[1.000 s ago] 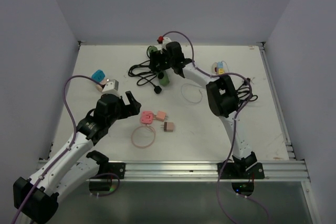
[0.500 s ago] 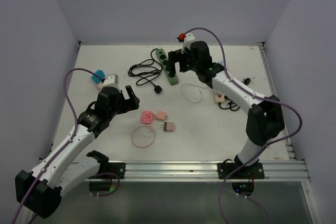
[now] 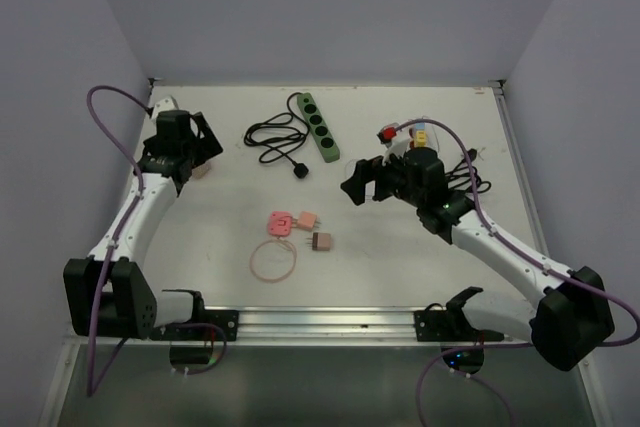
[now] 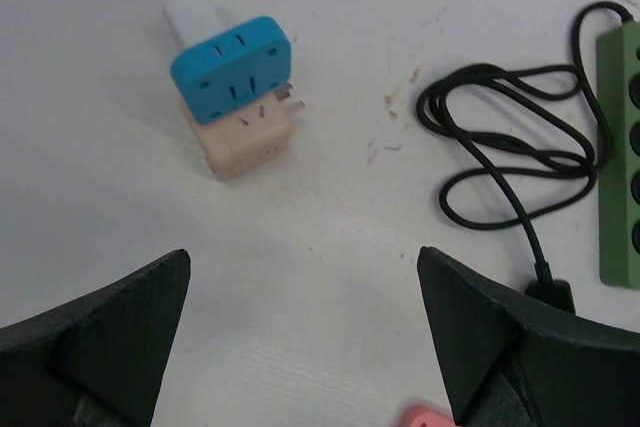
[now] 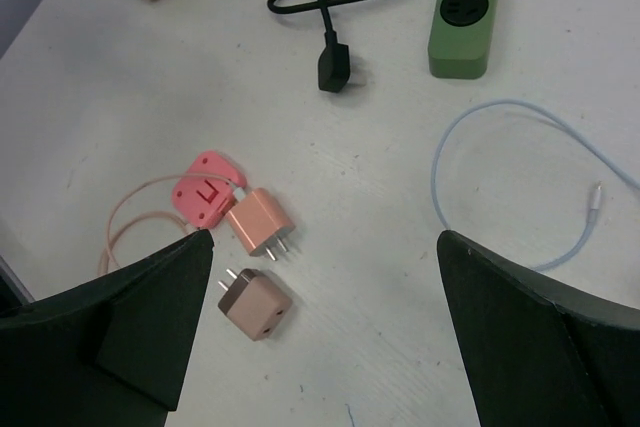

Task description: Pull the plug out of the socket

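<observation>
A blue socket adapter (image 4: 232,67) with a white plug (image 4: 195,15) in its far end lies against a beige socket cube (image 4: 245,137), whose prongs show beside it. My left gripper (image 4: 303,267) is open and empty, above the table just short of them. In the top view my left gripper (image 3: 193,147) hides the blue adapter at the back left; only a beige corner (image 3: 203,171) shows. My right gripper (image 3: 365,182) is open and empty, above the middle of the table. It also shows in its own wrist view (image 5: 323,247).
A green power strip (image 3: 320,127) with a coiled black cable (image 3: 272,135) and its plug (image 3: 300,170) lies at the back. A pink adapter (image 5: 205,187), an orange charger (image 5: 262,222) and a brown charger (image 5: 255,304) lie mid-table. A pale blue cable (image 5: 520,167) and more adapters (image 3: 420,134) lie right.
My left arm has swung from the table's middle to the back left, over the blue adapter. My right arm has drawn back from the power strip toward the middle right.
</observation>
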`<state>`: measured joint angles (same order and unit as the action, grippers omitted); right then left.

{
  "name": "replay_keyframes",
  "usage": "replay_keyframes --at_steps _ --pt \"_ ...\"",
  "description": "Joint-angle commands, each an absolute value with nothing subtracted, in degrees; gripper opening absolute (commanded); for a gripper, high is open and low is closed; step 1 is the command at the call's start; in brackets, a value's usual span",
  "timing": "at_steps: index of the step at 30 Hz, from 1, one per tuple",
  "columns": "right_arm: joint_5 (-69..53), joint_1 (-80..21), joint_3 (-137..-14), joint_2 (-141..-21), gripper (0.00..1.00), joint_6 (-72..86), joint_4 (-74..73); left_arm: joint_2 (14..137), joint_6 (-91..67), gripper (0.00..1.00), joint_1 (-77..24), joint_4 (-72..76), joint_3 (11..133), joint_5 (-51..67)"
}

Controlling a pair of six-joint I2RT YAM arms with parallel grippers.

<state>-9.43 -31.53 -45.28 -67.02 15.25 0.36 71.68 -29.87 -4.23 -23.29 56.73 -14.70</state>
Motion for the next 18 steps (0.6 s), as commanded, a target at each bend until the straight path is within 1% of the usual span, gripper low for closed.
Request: replay_keyframes --at_steps 1,6,10,14,18 --pt "-11.69 -32.08 -40.98 -63.90 0.98 18.19 6.67 76.63 -31.19 1.00 -0.01 -20.39 61.34 -13.80" --pt "-12.04 -32.17 -37.71 -64.07 0.98 18.81 9.66 81.55 -37.42 0.99 1.50 -18.46 60.30 -17.22" --pt "-12.92 -32.17 -35.78 -64.34 0.98 18.81 12.91 81.30 -42.44 0.99 1.49 -12.85 53.64 -21.61" --pt "-13.62 -32.17 -34.19 -64.60 0.98 18.46 14.85 82.17 -45.52 0.97 0.62 -7.92 50.89 -27.93" --pt "-14.24 -32.17 -32.96 -64.95 0.98 18.63 16.52 85.68 -46.14 0.97 -3.69 -4.05 51.06 -33.30"
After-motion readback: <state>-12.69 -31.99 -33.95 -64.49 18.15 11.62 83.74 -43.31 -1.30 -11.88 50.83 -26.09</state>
